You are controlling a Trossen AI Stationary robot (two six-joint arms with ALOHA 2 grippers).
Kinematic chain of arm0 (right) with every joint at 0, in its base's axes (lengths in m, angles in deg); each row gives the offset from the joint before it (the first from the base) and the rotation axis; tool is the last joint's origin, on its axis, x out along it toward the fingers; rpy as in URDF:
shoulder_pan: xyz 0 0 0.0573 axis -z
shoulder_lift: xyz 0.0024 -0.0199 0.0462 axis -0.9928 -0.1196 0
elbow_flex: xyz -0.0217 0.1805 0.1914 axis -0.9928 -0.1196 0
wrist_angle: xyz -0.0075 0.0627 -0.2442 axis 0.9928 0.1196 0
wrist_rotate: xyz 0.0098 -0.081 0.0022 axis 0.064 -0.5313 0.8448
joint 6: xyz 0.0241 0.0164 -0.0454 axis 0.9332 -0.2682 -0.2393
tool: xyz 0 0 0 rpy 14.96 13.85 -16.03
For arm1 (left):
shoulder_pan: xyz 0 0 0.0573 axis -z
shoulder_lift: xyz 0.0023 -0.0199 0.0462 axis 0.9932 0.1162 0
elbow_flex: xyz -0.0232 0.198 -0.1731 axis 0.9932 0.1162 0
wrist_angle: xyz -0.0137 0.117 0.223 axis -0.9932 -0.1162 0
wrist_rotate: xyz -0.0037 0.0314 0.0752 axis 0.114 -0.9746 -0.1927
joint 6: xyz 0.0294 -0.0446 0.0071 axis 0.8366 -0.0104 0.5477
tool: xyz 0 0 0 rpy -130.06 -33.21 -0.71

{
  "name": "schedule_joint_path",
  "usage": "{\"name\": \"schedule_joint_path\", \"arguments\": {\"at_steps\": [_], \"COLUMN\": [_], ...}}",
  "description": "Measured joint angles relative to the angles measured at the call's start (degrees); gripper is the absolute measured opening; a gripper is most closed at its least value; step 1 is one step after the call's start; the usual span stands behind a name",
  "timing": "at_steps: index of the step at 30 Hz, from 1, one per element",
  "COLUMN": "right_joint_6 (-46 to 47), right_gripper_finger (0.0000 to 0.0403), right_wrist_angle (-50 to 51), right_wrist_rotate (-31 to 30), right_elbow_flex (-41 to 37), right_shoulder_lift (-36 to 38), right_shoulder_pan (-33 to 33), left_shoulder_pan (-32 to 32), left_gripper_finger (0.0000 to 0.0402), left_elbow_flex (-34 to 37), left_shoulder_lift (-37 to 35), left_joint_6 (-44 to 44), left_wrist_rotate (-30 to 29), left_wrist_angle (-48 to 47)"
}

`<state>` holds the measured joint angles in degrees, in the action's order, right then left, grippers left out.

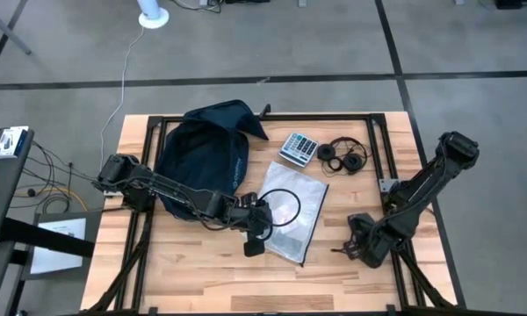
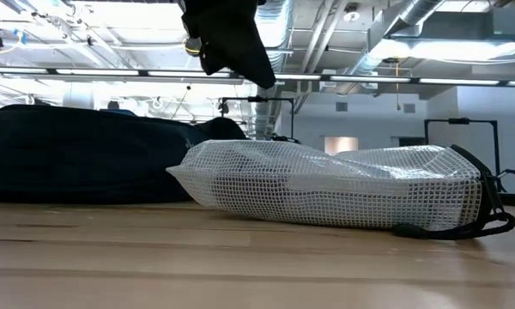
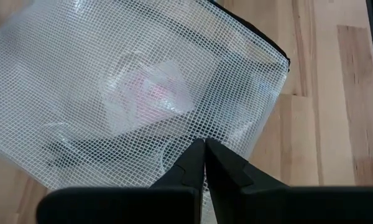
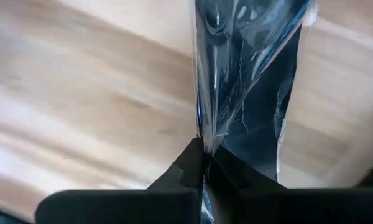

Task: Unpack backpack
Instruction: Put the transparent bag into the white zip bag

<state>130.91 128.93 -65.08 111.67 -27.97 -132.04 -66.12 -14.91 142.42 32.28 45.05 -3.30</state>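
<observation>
The dark navy backpack point(image 1: 202, 151) lies flat at the table's far left, also seen in the low view point(image 2: 77, 154). Beside it, at the middle, a clear mesh pouch point(image 1: 292, 211) rests on its broad side. My left gripper point(image 1: 262, 224) hangs shut above the pouch's near left part point(image 3: 143, 93), clear of it in the low view point(image 2: 262, 79). My right gripper point(image 1: 353, 247), near the table's right front, is shut on a clear plastic packet point(image 4: 248, 81) with something dark inside. My right gripper pinches one thin edge of the clear plastic packet point(image 4: 206, 127) between its two fingers. The fingers come from above, pointing steeply down. The packet reaches edge-on from the fingertips toward the tabletop; whether it is lifted clear I cannot tell.
A grey calculator point(image 1: 299, 147) and black headphones point(image 1: 344, 156) lie at the far right of the table's middle. The pouch's black strap point(image 2: 489, 225) trails onto the wood. Bare tabletop lies along the near edge point(image 1: 246, 285).
</observation>
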Motion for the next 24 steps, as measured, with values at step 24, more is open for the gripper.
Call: {"name": "schedule_joint_path", "arguments": {"at_steps": [24], "right_joint_6": [-40.2], "right_gripper_finger": [0.0000], "right_wrist_angle": [-13.7], "right_wrist_rotate": [18.2], "right_elbow_flex": [2.4], "right_shoulder_lift": [-11.3], "right_shoulder_pan": [29.0], "left_shoulder_pan": [2.6], "left_gripper_finger": [0.0000], "left_elbow_flex": [-1.9], "left_shoulder_lift": [0.0], "left_joint_6": [2.7], "left_wrist_rotate": [0.2], "left_wrist_angle": [2.3]}}
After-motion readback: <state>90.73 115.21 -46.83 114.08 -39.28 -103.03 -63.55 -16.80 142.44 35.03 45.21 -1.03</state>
